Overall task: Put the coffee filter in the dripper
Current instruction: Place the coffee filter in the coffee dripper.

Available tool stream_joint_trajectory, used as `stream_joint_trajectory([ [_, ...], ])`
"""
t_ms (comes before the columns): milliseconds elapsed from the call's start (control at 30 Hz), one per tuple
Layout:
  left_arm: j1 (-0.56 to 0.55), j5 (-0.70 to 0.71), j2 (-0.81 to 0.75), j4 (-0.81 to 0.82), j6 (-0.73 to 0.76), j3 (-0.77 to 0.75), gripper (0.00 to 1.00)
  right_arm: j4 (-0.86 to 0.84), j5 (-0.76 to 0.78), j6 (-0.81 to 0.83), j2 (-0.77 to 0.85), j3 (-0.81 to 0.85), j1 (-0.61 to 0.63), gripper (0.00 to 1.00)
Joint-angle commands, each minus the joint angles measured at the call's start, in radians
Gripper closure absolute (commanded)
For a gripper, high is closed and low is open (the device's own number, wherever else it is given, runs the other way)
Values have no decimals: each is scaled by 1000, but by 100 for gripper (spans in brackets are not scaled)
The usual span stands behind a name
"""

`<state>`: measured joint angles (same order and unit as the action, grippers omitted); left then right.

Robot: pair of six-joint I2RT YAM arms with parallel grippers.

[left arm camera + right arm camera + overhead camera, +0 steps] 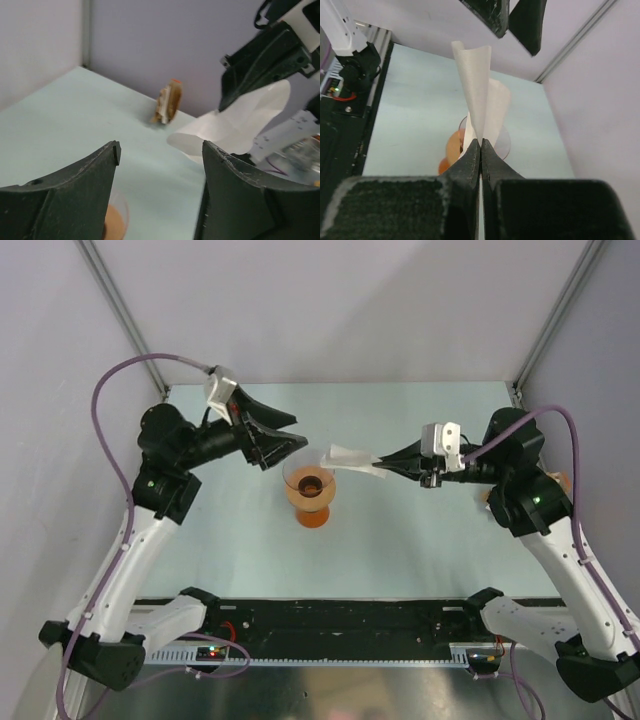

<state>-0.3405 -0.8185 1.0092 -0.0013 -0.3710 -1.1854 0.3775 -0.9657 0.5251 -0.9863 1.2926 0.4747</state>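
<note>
One dripper nearest, upright about the middle of the worktop, clear cone uppermost on its orange base, no paper inside. Just above and beyond its rim, toward the right edge, one coffee filter, clear of the worktop. Pinched at its narrower end in the right hand, clamped tight on the paper, with the wider end fanning out over the dripper, partly opened.

Probably feather-light, limp and easily creased; likely to flutter or fold shut on the way down. Best held at the seam or the pointed end, as here, never crushed across the mouth.

Farther on, toward the far left corner, the left hand, spread wide, gripping nothing, just short of the filter's free edge.
</note>
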Motion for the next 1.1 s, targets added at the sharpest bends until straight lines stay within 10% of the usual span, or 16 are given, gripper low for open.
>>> stream_joint_trajectory([
  [0,-55,-129,20,73,-122,-33,27,-102,65,148,32,-16,39,100],
  [800,-158,-131,80,95,-41,-14,28,-147,146,254,87,-55,139,98],
  [1067,-158,-133,72,138,-46,7,14,-160,155,253,98,-70,140,94],
])
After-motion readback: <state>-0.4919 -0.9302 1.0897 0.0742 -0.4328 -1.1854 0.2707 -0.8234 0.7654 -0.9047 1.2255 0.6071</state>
